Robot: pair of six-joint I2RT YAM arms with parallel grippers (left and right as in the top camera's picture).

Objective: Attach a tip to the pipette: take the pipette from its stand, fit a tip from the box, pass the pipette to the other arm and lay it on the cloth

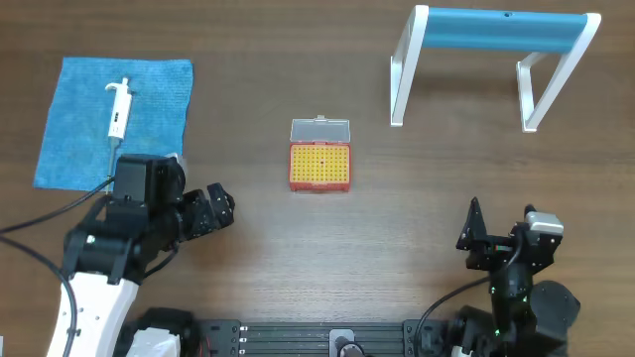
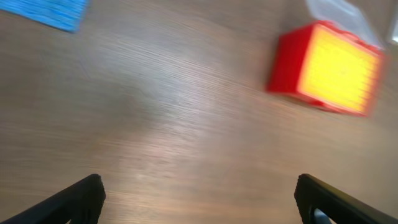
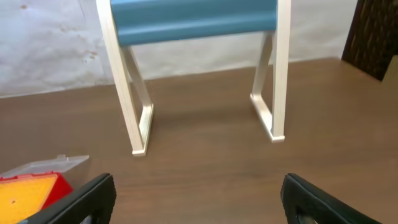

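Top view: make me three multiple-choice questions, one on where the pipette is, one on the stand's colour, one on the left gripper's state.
1. Where is the pipette?
A) in the right gripper
B) on the cloth
C) in the tip box

2. What colour is the stand's bar?
A) red
B) yellow
C) blue

3. How is the left gripper?
A) open, empty
B) shut on the pipette
C) shut, empty

Answers:
1 B: it lies on the blue cloth at the top view's left.
2 C: a blue bar sits on white legs.
3 A: its jaws stand wide apart with nothing between them.
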